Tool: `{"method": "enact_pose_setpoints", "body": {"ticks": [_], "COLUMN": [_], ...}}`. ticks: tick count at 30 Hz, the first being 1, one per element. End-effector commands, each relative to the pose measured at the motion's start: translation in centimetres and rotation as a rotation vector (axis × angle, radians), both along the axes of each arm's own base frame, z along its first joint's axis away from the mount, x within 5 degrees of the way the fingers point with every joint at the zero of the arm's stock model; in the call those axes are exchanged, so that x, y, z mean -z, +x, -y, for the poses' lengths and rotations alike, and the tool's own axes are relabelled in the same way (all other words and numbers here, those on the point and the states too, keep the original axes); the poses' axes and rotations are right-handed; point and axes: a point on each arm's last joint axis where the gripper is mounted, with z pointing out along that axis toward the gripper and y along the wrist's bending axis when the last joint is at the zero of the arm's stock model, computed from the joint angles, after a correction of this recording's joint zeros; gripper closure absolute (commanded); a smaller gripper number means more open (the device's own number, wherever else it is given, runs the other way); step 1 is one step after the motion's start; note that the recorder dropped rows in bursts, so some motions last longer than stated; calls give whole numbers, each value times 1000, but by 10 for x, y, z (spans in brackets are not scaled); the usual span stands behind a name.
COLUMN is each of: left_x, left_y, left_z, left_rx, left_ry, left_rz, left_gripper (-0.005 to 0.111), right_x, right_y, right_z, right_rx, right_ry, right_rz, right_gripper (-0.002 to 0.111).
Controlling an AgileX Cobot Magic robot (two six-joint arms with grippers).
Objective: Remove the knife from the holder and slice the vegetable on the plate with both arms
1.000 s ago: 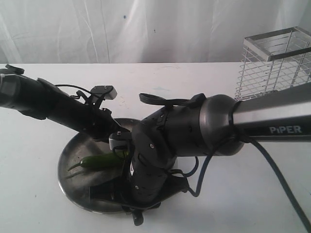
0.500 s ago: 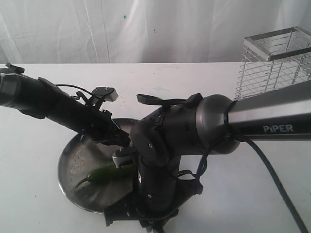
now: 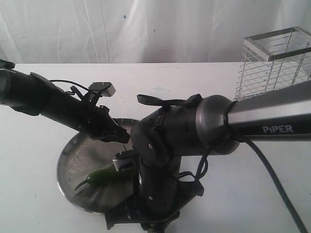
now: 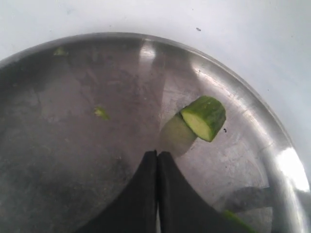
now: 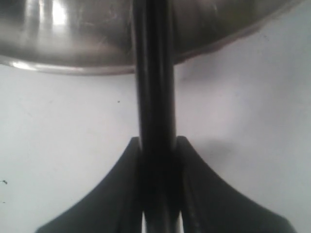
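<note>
1. White table [image 3: 194, 77] with a white cloth [image 3: 73, 29] hanging behind it; that's all I have for surroundings.
2. I count two arms, two grippers, one knife, one plate and one holder. There is one long piece of vegetable, plus one cut stub.
3. The left gripper [image 4: 157, 154] has its fingers pressed together on nothing and hovers over the plate [image 4: 43, 53].
4. Near those tips lies the cut stub [image 4: 204, 116], its pale sliced face toward the camera, and a tiny green fleck [image 4: 100, 112].
5. The right gripper [image 5: 158, 143] is clamped on the black handle of the knife [image 5: 153, 87]. The handle's long axis runs straight out from the jaws and across the plate's rim. I can't see the blade.
6. The left arm [image 3: 53, 104] reaches in low from the left, sloping down toward the plate.
7. The right arm [image 3: 272, 121] comes in from the right with its wrist bent steeply down at the plate's front edge.
8. The vegetable [image 3: 104, 175] lies on the plate, its long axis roughly across my exterior view. The thin tail points left and the thick end sits by the right wrist.
9. The holder [image 3: 277, 58] stands upright at the far right, well apart.
</note>
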Motion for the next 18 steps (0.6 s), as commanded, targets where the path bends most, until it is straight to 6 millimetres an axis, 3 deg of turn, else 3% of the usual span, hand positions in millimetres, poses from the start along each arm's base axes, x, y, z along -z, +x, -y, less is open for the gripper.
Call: {"method": "enact_pose_setpoints", "body": {"ticks": [1, 10, 18], "left_x": [-8, -23, -28], "left_y": [-1, 1, -6], "left_z": [-1, -5, 5], "left_rx": [-27, -67, -20], "left_ry": [34, 54, -74], "left_rz": [40, 95, 33], "left_gripper": [107, 107, 107], "right_x": [-2, -2, -2], "right_y": [5, 5, 5], "right_z": [0, 0, -1], "right_rx": [-3, -2, 0], "right_ry": [19, 21, 23], "right_rz": [33, 35, 32], "right_gripper": [108, 108, 108]}}
